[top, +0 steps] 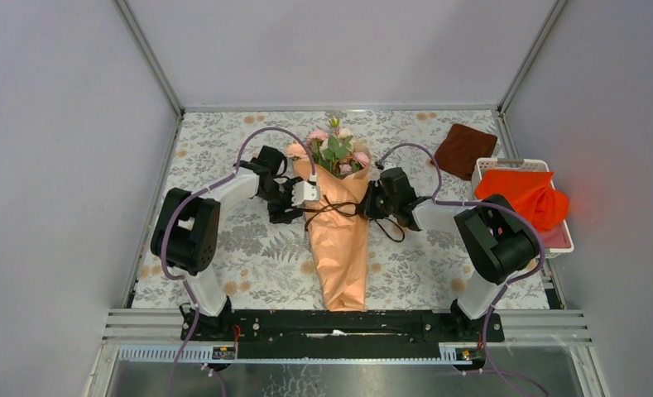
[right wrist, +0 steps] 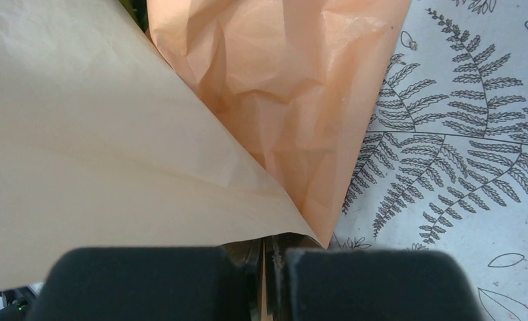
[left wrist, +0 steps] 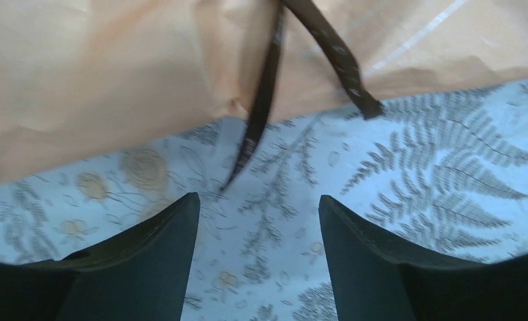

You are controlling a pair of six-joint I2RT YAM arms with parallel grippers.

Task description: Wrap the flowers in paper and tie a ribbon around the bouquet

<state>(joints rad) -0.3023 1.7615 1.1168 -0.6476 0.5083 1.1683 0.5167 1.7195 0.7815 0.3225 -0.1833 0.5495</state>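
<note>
1. Bouquet (top: 339, 240) lies lengthwise in the middle of the fern-patterned table (top: 223, 248), its narrow tip toward the arm bases and its open end toward the far wall
2. Pale pink and cream flowers (top: 337, 153) with green leaves show out of the wide end
3. Peach-orange paper (top: 345, 265) forms a long, creased cone; in the right wrist view a tan reverse flap overlaps the orange face
4. A thin dark brown ribbon (top: 331, 207) crosses the cone just below the blooms, with loose ends trailing off both sides; the left wrist view shows two ends hanging over the paper's edge onto the table
5. The left gripper (left wrist: 259, 200) sits just beside the bouquet's left flank at ribbon height, arm bent in from the left, its fingers (left wrist: 174, 227) spread apart and touching nothing
6. The right gripper (right wrist: 264, 251) reaches in against the right flank, fingers (right wrist: 147, 267) pressed together, the paper's corner reaching their tips; whether anything is pinched I cannot tell
7. At the far right, a brown cloth (top: 465, 149) lies beside a white basket (top: 554, 240) holding an orange cloth (top: 525, 194)
</note>
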